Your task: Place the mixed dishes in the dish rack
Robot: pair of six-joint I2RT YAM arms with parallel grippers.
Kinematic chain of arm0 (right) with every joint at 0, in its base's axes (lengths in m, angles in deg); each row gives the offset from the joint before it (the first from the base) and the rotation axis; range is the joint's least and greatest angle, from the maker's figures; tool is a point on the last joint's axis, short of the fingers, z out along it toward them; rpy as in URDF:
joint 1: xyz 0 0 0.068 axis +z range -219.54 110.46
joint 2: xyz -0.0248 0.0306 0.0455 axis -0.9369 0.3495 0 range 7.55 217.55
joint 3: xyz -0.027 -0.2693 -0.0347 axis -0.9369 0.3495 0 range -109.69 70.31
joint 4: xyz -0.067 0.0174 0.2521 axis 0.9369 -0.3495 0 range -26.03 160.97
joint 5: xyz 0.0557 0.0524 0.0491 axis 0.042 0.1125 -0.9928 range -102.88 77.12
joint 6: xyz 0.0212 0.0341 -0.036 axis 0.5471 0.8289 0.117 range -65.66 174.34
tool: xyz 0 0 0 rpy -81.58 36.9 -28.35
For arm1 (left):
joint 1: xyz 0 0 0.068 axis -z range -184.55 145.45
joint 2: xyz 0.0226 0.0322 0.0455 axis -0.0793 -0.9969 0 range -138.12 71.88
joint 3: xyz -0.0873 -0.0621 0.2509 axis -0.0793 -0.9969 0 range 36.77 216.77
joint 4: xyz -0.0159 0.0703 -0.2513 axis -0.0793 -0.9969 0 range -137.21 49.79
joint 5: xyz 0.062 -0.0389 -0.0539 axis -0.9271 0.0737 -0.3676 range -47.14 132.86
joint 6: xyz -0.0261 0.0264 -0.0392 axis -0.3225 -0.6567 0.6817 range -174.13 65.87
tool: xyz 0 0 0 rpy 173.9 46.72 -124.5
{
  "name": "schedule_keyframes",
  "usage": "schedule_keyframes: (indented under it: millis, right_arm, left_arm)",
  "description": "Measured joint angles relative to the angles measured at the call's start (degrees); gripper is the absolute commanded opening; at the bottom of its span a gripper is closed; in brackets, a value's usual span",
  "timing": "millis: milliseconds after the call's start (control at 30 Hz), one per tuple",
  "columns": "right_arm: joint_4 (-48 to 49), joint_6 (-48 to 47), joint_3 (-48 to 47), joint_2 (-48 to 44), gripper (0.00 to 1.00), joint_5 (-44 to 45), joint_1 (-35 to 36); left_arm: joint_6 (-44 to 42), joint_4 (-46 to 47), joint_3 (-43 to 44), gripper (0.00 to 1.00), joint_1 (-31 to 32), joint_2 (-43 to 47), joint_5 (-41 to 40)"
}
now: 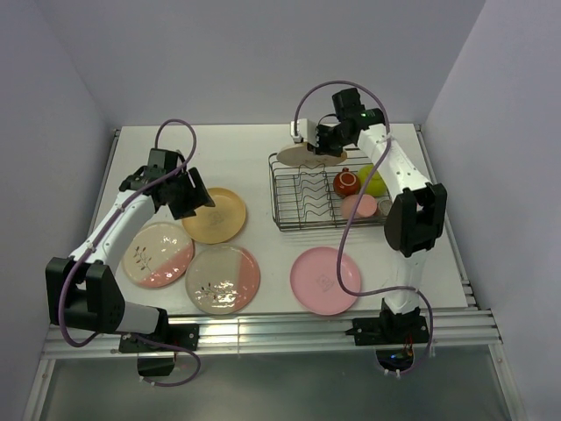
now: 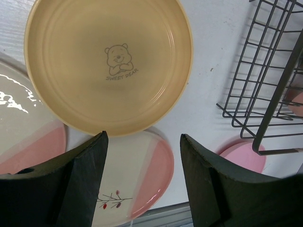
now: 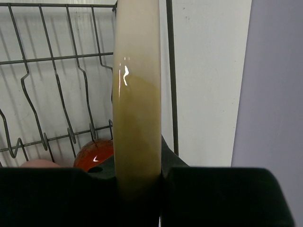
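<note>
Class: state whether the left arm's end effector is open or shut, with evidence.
Open. On the left end effector, the jaws stand wide apart, gripping nothing, near the yellow-orange plate.

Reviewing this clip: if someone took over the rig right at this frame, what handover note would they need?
left pincer: open, empty, hovering over the yellow-orange plate.
right pincer: shut on the cream plate, gripped by its rim over the far left corner of the dish rack.
Done: dark red mug, lime-yellow bowl and salmon-pink tumbler are in the rack.
Left: seat the held plate, then load the four on the table: the yellow-orange one, the two cream-and-pink plates and the pink plate.
</note>
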Motion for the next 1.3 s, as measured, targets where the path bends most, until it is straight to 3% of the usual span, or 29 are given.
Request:
schedule_keyframes:
  millis: [400, 533, 867, 967, 1000, 1033, 1067, 1300]
  right_arm:
    - [-0.76, 0.2, -1.62, 2.51, 0.0, -4.94, -2.51]
    - [-0.46, 0.42, -1.62, 2.8, 0.16, -5.99, -2.58]
    - [3.37, 3.26, -1.81, 6.45, 0.31, -8.7, -2.86]
    - [5.73, 4.57, -1.81, 7.26, 0.44, -8.57, -3.06]
    - [6.45, 4.85, -1.81, 7.3, 0.58, -8.52, -3.1]
    - [7.19, 5.42, -1.81, 7.3, 0.89, -8.39, -3.13]
    - [7.78, 5.9, -1.81, 7.3, 0.99, -8.24, -3.15]
    - [13.9, 9.79, 0.07, 6.73, 1.0, -8.87, -3.61]
  left_arm:
    - [0.17, 0.85, -1.9, 0.68, -1.16, 0.02, 0.26]
    - [0.44, 1.2, -2.69, 0.68, -1.88, 0.11, 0.28]
    - [1.05, 2.14, -4.55, 0.69, -4.22, 1.14, 0.68]
    - [1.16, 2.23, -5.46, 0.69, -5.11, 1.6, 0.7]
    - [1.29, 2.19, -5.75, 0.68, -5.35, 1.62, 0.7]
    - [1.46, 2.19, -6.03, 0.69, -5.57, 1.62, 0.7]
    - [1.49, 2.19, -6.27, 0.69, -5.7, 1.62, 0.7]
    - [1.53, 2.38, -6.58, 0.69, -7.39, 1.64, 0.7]
